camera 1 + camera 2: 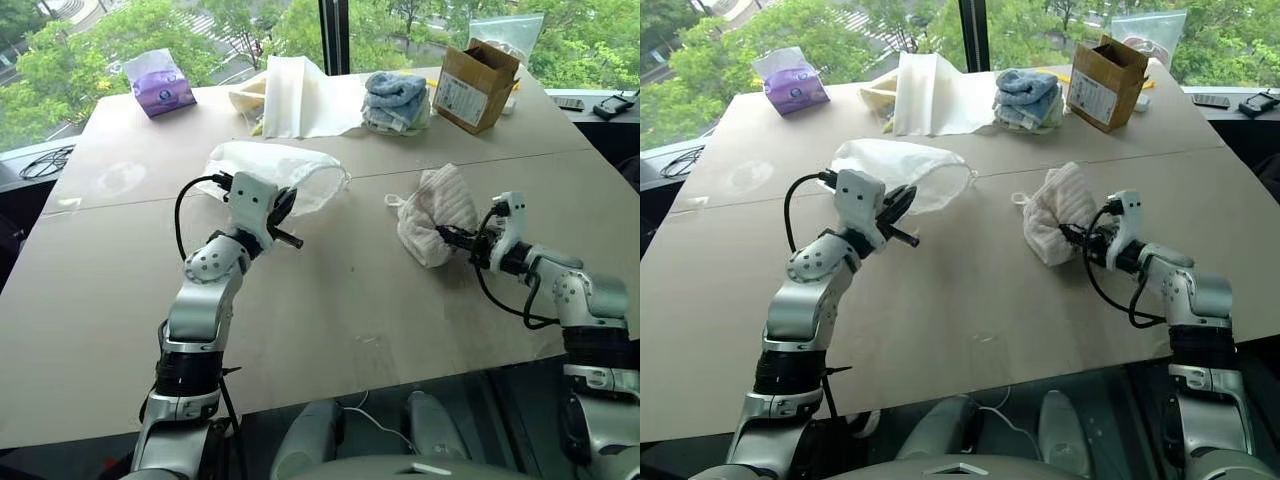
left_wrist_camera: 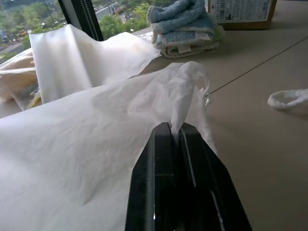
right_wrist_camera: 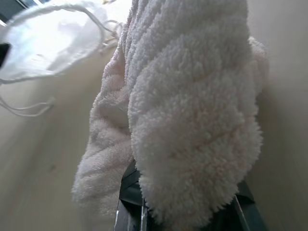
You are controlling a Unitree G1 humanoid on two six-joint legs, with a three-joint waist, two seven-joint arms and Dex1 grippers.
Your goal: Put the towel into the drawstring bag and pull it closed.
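Note:
The drawstring bag [image 1: 290, 168], a thin white pouch, lies on the table left of centre with its mouth toward the right. My left gripper [image 1: 284, 212] is shut on the bag's near edge; in the left wrist view the fabric [image 2: 179, 103] is pinched between the two black fingers, and a knotted cord hangs by the mouth. The cream ribbed towel [image 1: 432, 210] is bunched up at the right of the table with its short loop [image 1: 394, 201] pointing at the bag. My right gripper [image 1: 450, 238] is shut on the towel's near lower edge, and the towel [image 3: 192, 106] drapes over its fingers.
Along the table's far edge stand a purple tissue pack [image 1: 158, 82], a stiff white folded sheet [image 1: 300, 95], light-blue folded towels [image 1: 395, 98], a cardboard box [image 1: 478, 85] and a clear plastic bag [image 1: 505, 35]. Bare tabletop [image 1: 350, 290] lies between the two arms.

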